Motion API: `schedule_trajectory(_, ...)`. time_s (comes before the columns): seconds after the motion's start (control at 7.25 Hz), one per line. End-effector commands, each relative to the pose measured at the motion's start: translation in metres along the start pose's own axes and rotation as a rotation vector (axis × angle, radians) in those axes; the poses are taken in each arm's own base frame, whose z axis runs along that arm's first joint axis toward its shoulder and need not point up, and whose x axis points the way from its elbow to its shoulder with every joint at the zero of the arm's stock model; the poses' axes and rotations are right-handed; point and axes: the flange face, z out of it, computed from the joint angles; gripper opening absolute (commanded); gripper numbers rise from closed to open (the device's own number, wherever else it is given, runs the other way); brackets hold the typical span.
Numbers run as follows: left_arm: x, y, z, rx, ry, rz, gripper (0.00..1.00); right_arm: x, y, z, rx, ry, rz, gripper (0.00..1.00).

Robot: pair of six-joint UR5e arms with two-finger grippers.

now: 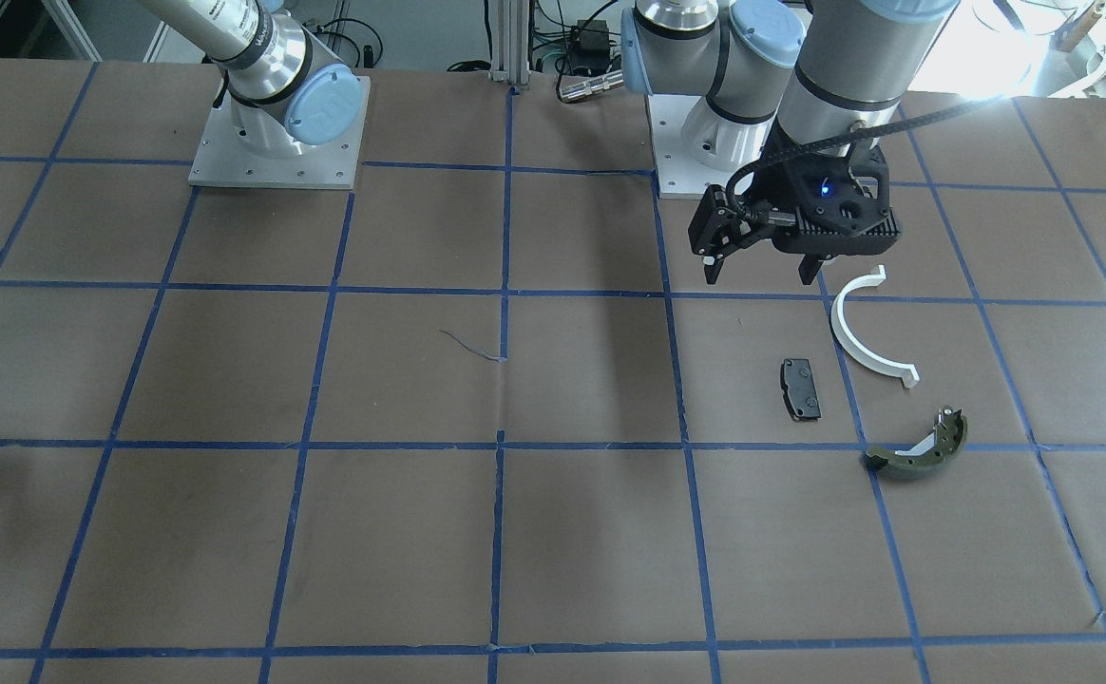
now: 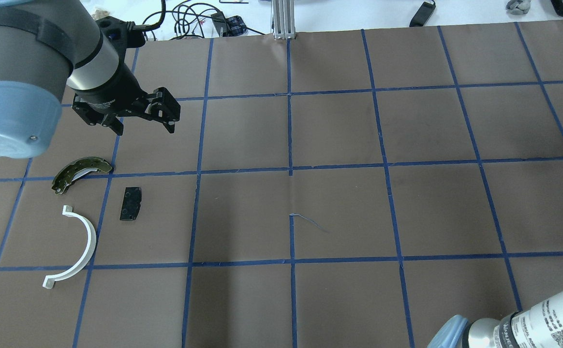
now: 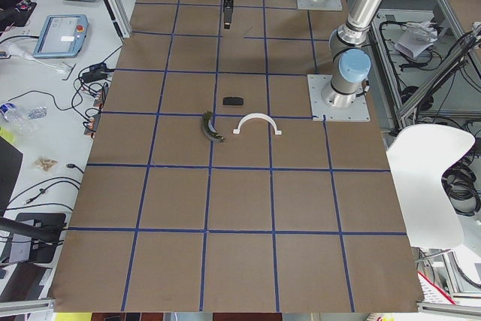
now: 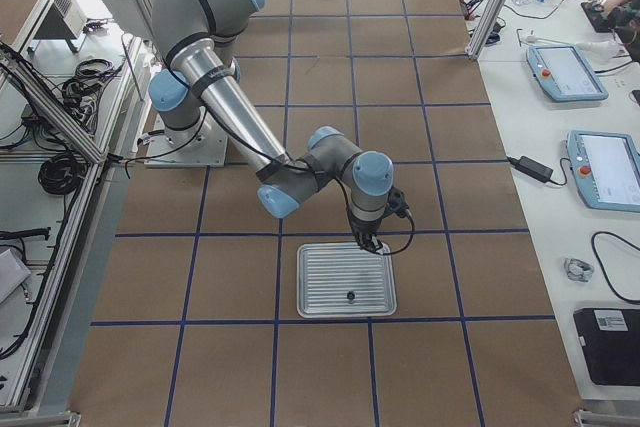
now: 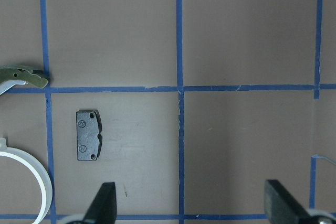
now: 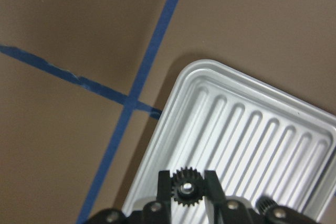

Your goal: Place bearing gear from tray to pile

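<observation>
My right gripper [image 6: 185, 195] is shut on a small black bearing gear [image 6: 185, 188] and holds it over the near corner of the ribbed metal tray [image 6: 247, 129]. In the exterior right view this gripper [image 4: 369, 243] stands at the tray's [image 4: 330, 272] far edge. The pile lies far off on the table: a white half-ring arc [image 2: 89, 239], a black pad [image 2: 130, 203] and an olive-green curved shoe [image 2: 81, 171]. My left gripper [image 2: 143, 126] hovers open and empty beside the pile, as the left wrist view [image 5: 194, 208] shows.
A second small dark toothed part [image 6: 265, 203] sits by my right fingers, partly hidden. A small black part [image 4: 350, 295] lies in the tray. Blue tape lines grid the brown table [image 1: 515, 380]. The arm bases [image 1: 273, 161] stand at the robot's edge.
</observation>
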Motion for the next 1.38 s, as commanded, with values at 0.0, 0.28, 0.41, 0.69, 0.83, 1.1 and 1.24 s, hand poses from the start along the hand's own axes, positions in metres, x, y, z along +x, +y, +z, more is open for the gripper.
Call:
schedule_trajectory(0.0,0.0,0.0,0.0,0.0,0.0,0.0,1.0,-0.082,-0.083,-0.038,-0.001,-0.016,0.082,0.0)
schedule_trajectory(0.28,0.0,0.0,0.0,0.0,0.0,0.0,1.0,-0.183,-0.164,-0.059,-0.003,-0.028,0.157,0.0)
schedule_trajectory(0.41,0.0,0.0,0.001,-0.001,0.0,0.0,1.0,-0.231,-0.189,-0.067,-0.028,-0.049,0.216,0.0)
schedule_trajectory(0.69,0.0,0.0,0.0,0.0,0.0,0.0,1.0,-0.369,-0.237,-0.083,-0.081,-0.099,0.361,0.0)
schedule_trajectory(0.83,0.0,0.0,0.0,0.0,0.0,0.0,1.0,-0.442,-0.259,-0.092,-0.075,-0.09,0.407,0.0)
schedule_trajectory(1.1,0.0,0.0,0.0,0.0,-0.002,0.0,1.0,-0.579,-0.288,-0.087,-0.02,-0.174,0.526,0.0)
schedule_trajectory(1.24,0.0,0.0,0.0,0.0,-0.002,0.0,1.0,-0.621,-0.289,-0.074,-0.038,-0.174,0.539,0.0)
